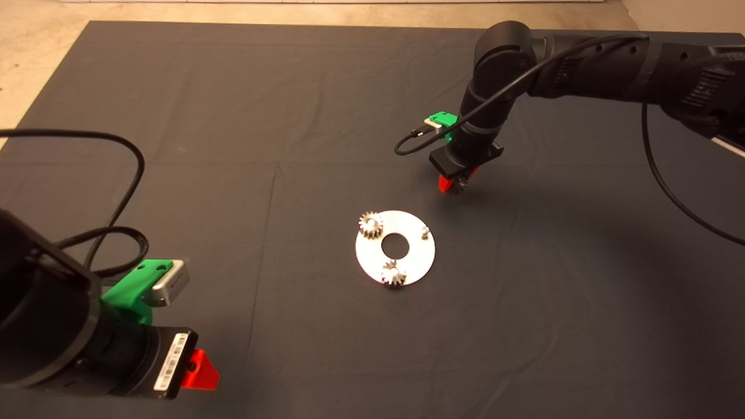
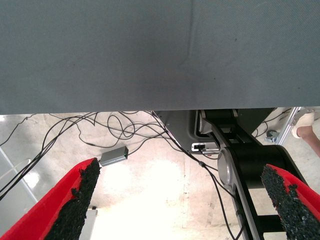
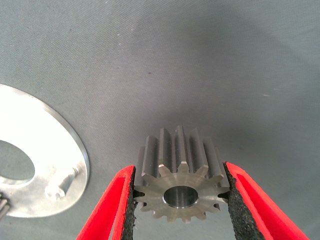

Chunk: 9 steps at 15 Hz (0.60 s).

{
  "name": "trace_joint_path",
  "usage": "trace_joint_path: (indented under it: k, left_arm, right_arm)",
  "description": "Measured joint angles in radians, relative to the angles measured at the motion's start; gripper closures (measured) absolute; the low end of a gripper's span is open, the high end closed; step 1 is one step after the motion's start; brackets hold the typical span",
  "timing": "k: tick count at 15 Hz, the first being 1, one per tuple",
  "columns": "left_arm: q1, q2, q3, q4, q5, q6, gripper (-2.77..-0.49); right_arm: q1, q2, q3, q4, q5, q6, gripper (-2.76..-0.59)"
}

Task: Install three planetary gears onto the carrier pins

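Observation:
A flat silver disc point(image 1: 407, 265) with a large centre hole lies mid-mat. Two planetary gears sit on its carrier pins, one at the far left point(image 1: 370, 224) and one at the near edge point(image 1: 394, 274). A third pin point(image 1: 425, 232) stands bare on the disc's right side, also seen in the right wrist view point(image 3: 55, 192). My right gripper point(image 1: 456, 185) hovers just beyond and to the right of the disc, shut on a third gear point(image 3: 181, 187) held between its pads. My left gripper point(image 1: 198, 369) is parked at the lower left, fingers point(image 2: 75, 200) open and holding nothing.
The dark mat point(image 1: 233, 116) covers the table, with pale floor past its far edge. In the left wrist view, cables, a small grey box point(image 2: 114, 156) and a person's foot point(image 2: 305, 122) show on the floor beyond the mat's edge.

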<state>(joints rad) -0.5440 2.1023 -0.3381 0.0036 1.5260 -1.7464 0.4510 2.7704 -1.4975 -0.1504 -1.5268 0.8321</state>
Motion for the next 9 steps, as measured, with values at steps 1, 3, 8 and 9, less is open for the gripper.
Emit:
trace_joint_path:
  k: [1,3,8,9]
  left_arm:
    - [0.000,0.000,0.000,0.000,0.000,0.000,-2.33]
    - [0.000,0.000,0.000,0.000,0.000,0.000,-2.33]
    - [0.000,0.000,0.000,0.000,0.000,0.000,-2.33]
    - [0.000,0.000,0.000,0.000,0.000,0.000,-2.33]
  right_arm:
    - [0.004,0.000,0.011,0.015,0.000,0.001,-1.10]
    - [0.012,0.003,0.034,0.061,0.001,0.003,-1.10]
    - [0.032,0.005,0.063,0.122,0.001,0.003,-1.10]
    - [0.031,0.005,0.072,0.130,0.001,0.004,-1.10]
